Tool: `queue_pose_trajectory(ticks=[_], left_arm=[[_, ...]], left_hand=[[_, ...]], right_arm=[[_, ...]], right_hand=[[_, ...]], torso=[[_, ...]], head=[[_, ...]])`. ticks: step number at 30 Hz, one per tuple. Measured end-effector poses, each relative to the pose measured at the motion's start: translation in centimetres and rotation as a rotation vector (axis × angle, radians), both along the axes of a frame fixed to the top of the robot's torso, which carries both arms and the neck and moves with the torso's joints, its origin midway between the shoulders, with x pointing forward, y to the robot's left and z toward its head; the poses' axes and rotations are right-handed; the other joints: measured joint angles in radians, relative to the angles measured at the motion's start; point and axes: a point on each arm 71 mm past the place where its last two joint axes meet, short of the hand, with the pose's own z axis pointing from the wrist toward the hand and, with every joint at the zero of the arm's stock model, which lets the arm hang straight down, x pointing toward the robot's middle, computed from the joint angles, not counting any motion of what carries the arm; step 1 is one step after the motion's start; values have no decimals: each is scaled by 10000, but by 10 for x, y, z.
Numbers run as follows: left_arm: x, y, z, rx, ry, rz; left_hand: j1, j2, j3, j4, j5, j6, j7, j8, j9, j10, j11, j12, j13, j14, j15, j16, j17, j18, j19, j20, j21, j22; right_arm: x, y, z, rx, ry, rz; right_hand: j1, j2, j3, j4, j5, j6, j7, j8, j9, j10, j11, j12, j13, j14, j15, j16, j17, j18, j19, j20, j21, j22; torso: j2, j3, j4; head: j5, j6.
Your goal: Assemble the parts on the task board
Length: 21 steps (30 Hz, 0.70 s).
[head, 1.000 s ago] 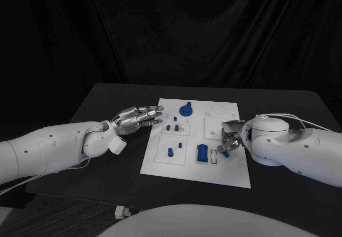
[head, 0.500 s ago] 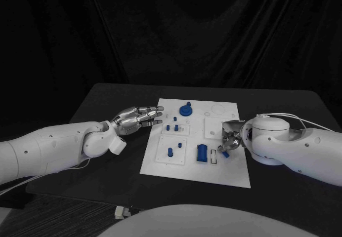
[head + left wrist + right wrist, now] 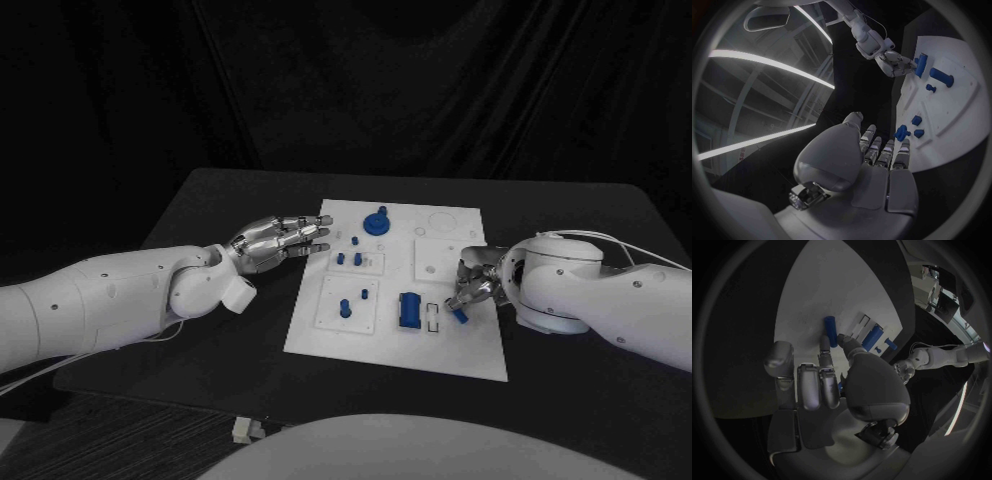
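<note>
Matt white task board [image 3: 397,345], glossy metallic robot hand [image 3: 281,238]

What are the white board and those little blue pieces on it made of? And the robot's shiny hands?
The task board looks like matte white plastic or painted sheet: flat, even, no glare. The blue parts seem moulded or printed plastic, uniform in colour and dull. The left hand looks like polished metal or metallised plastic, given its bright highlights.

The right hand [image 3: 473,285] is plainly visible beside its own white wrist in the head view, so its grip can be told there. A small blue part [image 3: 457,314] is held in the fingers, partly covered. In the right wrist view the palm hides part of the task board [image 3: 817,285].
</note>
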Motion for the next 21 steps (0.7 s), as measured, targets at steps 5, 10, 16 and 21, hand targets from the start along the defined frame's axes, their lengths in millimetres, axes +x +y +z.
queue_pose_trajectory(ticks=[5, 10, 16, 21], left_arm=[[0, 0, 0, 4, 10, -6], [0, 0, 0, 8, 16, -8], [0, 0, 0, 14, 29, -17], [0, 0, 0, 22, 42, -26]], left_hand=[[0, 0, 0, 0, 0, 0, 0, 0, 0, 0, 0, 0, 0, 0, 0, 0, 0, 0, 0, 0, 0, 0], [0, 0, 0, 0, 0, 0, 0, 0, 0, 0, 0, 0, 0, 0, 0, 0, 0, 0, 0, 0, 0, 0], [0, 0, 0, 0, 0, 1, 1, 0, 0, 1, 2, 0, 1, 3, -3, 0, 0, 0, 0, 0, 0, 0], [0, 0, 0, 0, 0, 1, 1, 0, 0, 1, 3, 0, 1, 3, -4, 0, 0, 0, 0, 0, 0, 0]], right_arm=[[0, -7, -1, 404, 414, -502], [-2, -13, -1, 717, 758, -880], [-1, -18, 4, 1138, 994, -1323], [0, -18, 5, 1573, 1267, -1706]], right_hand=[[-1, -1, 44, -44, 1, 74, -73, -1, -20, -1, 0, 0, 0, 0, 0, 1, 0, 0, 37, -33, 2, 0], [-121, -121, 182, -181, 156, 73, -74, -2, -138, -1, -1, 0, 0, 0, 0, 1, 0, -1, 53, -50, 11, 0], [-131, -131, 251, -249, 158, 72, -74, -3, -207, -2, -2, 0, 0, 0, -1, 3, 0, -1, 55, -51, 11, 0], [-131, -131, 279, -276, 244, 65, -69, -3, -212, -3, -3, 0, 0, 0, -1, 10, 0, 0, 92, -84, 11, 0]], torso=[[-2, 0, -1], [-5, 0, -4], [-7, 0, -4], [-2, 0, -1]], head=[[18, 0], [19, 0], [-1, 0], [-13, 0]])
